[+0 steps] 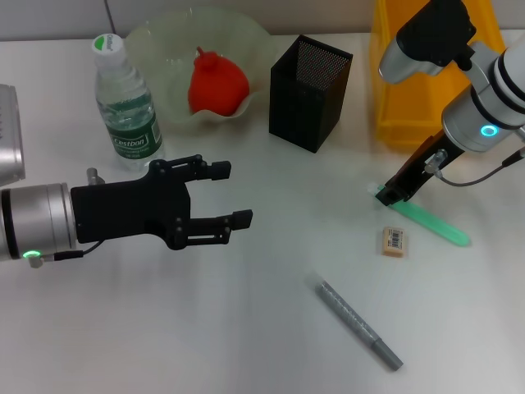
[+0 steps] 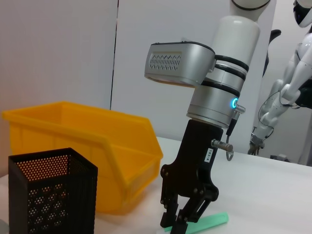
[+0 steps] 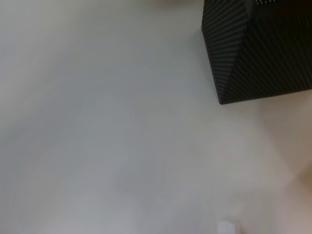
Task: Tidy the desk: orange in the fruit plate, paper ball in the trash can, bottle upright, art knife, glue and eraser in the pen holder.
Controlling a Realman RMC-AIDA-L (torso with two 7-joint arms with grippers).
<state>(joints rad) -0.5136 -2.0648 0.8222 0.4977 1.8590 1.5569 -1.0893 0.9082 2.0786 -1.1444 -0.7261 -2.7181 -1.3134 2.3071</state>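
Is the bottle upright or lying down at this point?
Upright. In the head view the bottle stands on its base beside the fruit plate, cap on top.

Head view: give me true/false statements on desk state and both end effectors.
1. The orange sits in the fruit plate. True.
2. The bottle lies on its side. False: it stands upright.
3. The right end effector is down at one end of the green stick. True.
4. The eraser is inside the pen holder. False: it lies on the desk.
5. The left end effector holds the grey pen. False: open, empty.
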